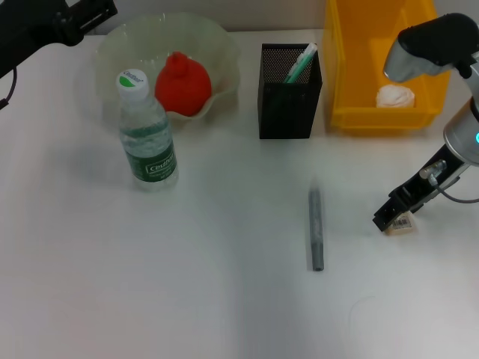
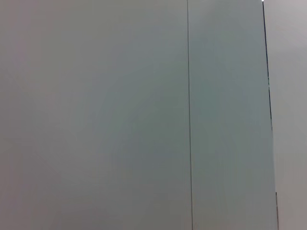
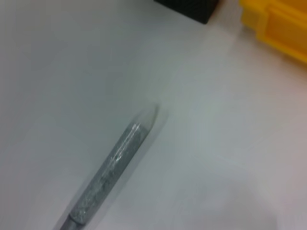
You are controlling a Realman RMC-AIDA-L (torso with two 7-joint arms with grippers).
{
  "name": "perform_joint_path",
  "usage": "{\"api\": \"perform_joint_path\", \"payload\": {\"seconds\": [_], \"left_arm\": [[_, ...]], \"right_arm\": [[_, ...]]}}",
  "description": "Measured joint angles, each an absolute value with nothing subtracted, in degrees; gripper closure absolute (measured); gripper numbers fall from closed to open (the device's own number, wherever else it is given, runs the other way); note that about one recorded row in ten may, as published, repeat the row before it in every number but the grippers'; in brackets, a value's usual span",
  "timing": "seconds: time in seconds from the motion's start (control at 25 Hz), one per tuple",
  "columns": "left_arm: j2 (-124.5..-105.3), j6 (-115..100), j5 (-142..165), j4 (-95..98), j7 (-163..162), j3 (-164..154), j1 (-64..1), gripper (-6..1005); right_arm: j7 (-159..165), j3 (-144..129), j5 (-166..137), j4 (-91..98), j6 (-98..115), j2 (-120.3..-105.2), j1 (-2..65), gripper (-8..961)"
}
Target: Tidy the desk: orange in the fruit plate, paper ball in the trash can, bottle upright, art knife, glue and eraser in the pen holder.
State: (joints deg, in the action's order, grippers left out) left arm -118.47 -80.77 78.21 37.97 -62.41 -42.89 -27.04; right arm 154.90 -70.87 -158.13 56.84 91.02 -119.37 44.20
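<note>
The right pincer [image 1: 394, 217] was down low on the white bench [image 1: 224, 299], over the small beige block eraser with a barcode label [image 1: 403, 224], which peeked out at its tip. The eraser sat well right of the long grey glitter stick [image 1: 316, 229], far from the black mesh pen holder [image 1: 289, 93]. The left arm was up in the far left corner, and I cannot tell how its pincer stood.

**What the views leave hidden or unclear**

At nine o'clock of the trash can [image 1: 352, 112], the pen holder [image 1: 290, 93] hides all but the top of a green-and-white item [image 1: 301, 63], which cannot be identified. The right gripper [image 1: 391, 217] covers much of the eraser [image 1: 403, 223]; its finger opening cannot be read. The left arm [image 1: 45, 26] is cut off at the upper edge, gripper unseen. The grey glitter stick [image 3: 112, 170] is blurred and cropped in the right wrist view.
</note>
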Motion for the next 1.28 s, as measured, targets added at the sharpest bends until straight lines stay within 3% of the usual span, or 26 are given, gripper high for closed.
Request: {"api": "perform_joint_path", "payload": {"seconds": [0.72,1.12,1.24,1.28], "left_arm": [[-118.47,-80.9,77.9,38.0,-61.8,-42.8,-26.0,257],[-118.47,-80.9,77.5,38.0,-61.7,-42.8,-25.9,257],[-118.47,-80.9,77.4,38.0,-61.6,-42.8,-25.8,257],[-118.47,-80.9,77.3,38.0,-61.4,-42.8,-25.8,257]], "right_arm": [[156.4,-75.3,-158.6,53.5,90.0,-119.35,46.2,288],[156.7,-75.3,-158.6,53.4,90.2,-119.32,46.7,345],[157.0,-75.2,-158.7,53.1,90.1,-119.30,46.7,511],[157.1,-75.0,-158.9,53.0,90.1,-119.30,46.7,511]]}}
